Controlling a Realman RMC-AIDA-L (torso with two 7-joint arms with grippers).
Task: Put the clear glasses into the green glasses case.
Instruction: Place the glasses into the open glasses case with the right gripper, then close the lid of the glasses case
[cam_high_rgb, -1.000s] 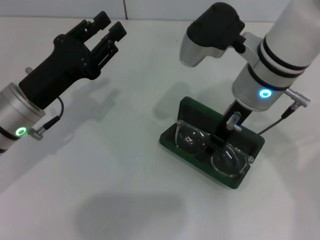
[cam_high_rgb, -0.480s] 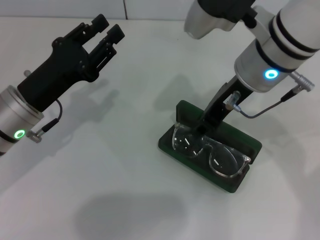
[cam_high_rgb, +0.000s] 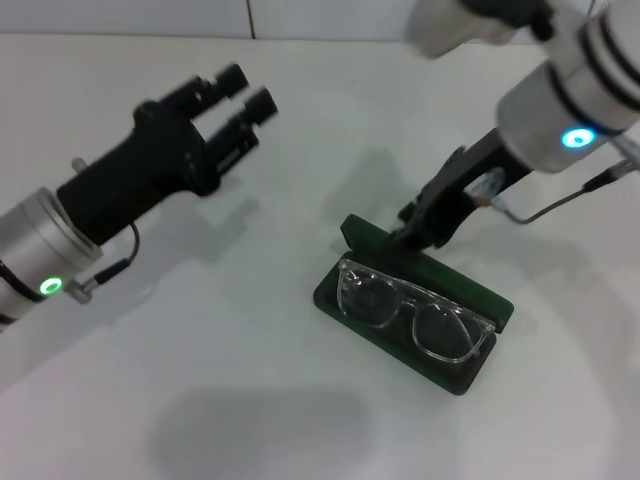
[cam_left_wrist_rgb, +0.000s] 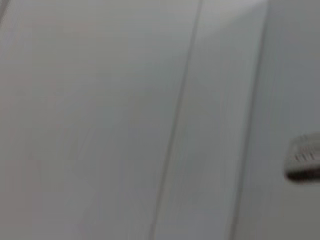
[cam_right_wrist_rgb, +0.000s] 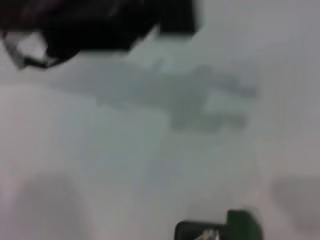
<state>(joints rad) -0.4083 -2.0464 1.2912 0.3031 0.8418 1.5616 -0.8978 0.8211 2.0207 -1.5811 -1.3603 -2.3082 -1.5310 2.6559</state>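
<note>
Resting across the open green glasses case (cam_high_rgb: 495, 302), the clear glasses (cam_high_rgb: 412, 310) lie lenses up, their transparent frame spanning most of the tray, with one lens toward the case's nearer-left corner and the other toward its right end. One pair of glasses and one case are in view on the white table (cam_high_rgb: 250, 380). The case's lid stands up along the far side, and the right gripper (cam_high_rgb: 412, 228) hangs just above and behind that lid edge, its dark fingers pointing down at the case's far-left corner; whether those fingers are parted or closed cannot be told from the head view, and they hold nothing that can be seen. A thin cable loops beside the right wrist, clear of the glasses. The left gripper (cam_high_rgb: 240, 90) hovers well apart to the left over bare tabletop, its two black fingers spread with a visible gap and nothing between them. Wide open surface lies in front of the case and between the two arms; the table's far edge runs along the top of the head view. The right wrist view catches only a green corner of the case (cam_right_wrist_rgb: 244, 224) and the left arm as a dark blur farther off.
</note>
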